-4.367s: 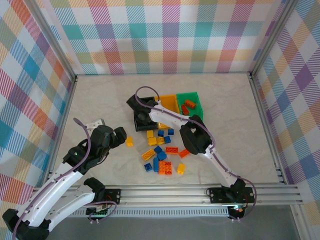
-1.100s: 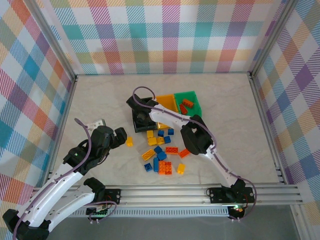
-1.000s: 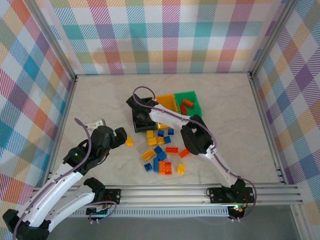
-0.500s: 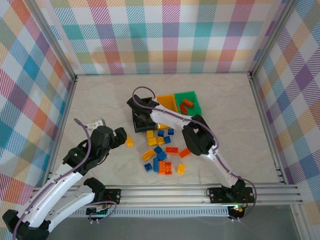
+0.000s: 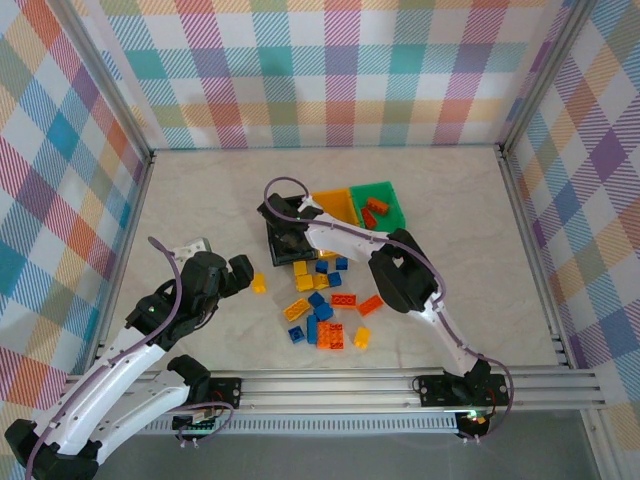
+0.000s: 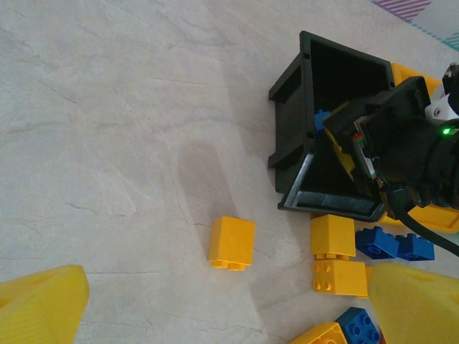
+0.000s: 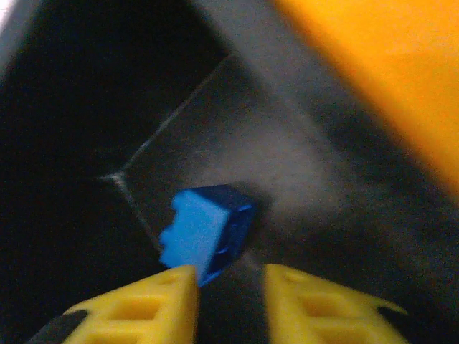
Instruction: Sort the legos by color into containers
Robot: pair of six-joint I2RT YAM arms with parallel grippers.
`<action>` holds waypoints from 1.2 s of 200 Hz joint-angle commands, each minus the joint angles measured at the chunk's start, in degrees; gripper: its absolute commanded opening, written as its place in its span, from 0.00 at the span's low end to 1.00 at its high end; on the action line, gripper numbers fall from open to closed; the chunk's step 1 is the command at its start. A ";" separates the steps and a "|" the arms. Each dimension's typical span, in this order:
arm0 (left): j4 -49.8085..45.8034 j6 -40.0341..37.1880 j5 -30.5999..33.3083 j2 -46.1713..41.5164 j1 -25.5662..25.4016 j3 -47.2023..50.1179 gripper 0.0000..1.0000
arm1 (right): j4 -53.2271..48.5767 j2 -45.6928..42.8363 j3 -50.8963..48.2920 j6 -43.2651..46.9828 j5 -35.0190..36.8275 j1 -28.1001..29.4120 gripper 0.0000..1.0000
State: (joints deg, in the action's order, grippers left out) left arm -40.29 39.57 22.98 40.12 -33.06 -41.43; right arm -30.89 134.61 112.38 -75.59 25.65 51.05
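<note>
The legos lie in a loose pile (image 5: 325,300) of yellow, blue and orange bricks near the table's middle. A lone yellow brick (image 5: 259,284) (image 6: 232,242) sits apart on the left. My left gripper (image 5: 243,272) (image 6: 226,308) hovers open just short of it, nothing between its fingers. The three containers stand in a row: black bin (image 5: 274,250) (image 6: 294,143), yellow bin (image 5: 335,203), green bin (image 5: 385,200) with orange bricks inside. My right gripper (image 5: 290,235) (image 7: 229,297) reaches into the black bin, jaws apart. A blue brick (image 7: 204,233) lies on the bin floor just past its fingertips.
Checkered walls and metal rails close in the table on three sides. The yellow bin's wall (image 7: 387,72) stands close beside the right gripper. Bare marble tabletop (image 5: 200,200) lies left of the bins.
The right arm's elbow has drifted slightly right while its wrist stayed over the black bin. The left arm and the pile have not moved.
</note>
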 commanded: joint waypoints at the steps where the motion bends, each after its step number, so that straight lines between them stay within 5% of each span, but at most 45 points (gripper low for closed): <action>1: 1.00 -0.20 -0.66 0.09 0.80 0.57 1.00 | 1.74 -2.18 -0.05 0.80 -0.02 0.02 0.44; 27: 0.74 -0.29 -0.46 0.03 0.80 0.47 1.00 | 0.75 -1.46 0.99 -1.22 0.10 0.02 0.55; 127: 0.00 -0.22 -0.39 -0.83 0.80 0.30 1.00 | -11.52 8.25 12.04 -9.05 -2.51 -0.60 0.52; 195: 0.20 -0.23 -0.48 -0.76 0.80 0.22 1.00 | -14.50 10.64 12.32 -10.97 -3.77 -0.86 0.27; 240: 0.12 -0.30 -0.53 -0.57 0.80 0.13 1.00 | -9.77 7.97 11.23 -3.34 -1.52 -1.34 0.13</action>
State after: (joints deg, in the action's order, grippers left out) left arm -40.36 39.57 22.96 39.83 -33.06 -41.41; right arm -40.60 142.80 124.49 -83.48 23.73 50.19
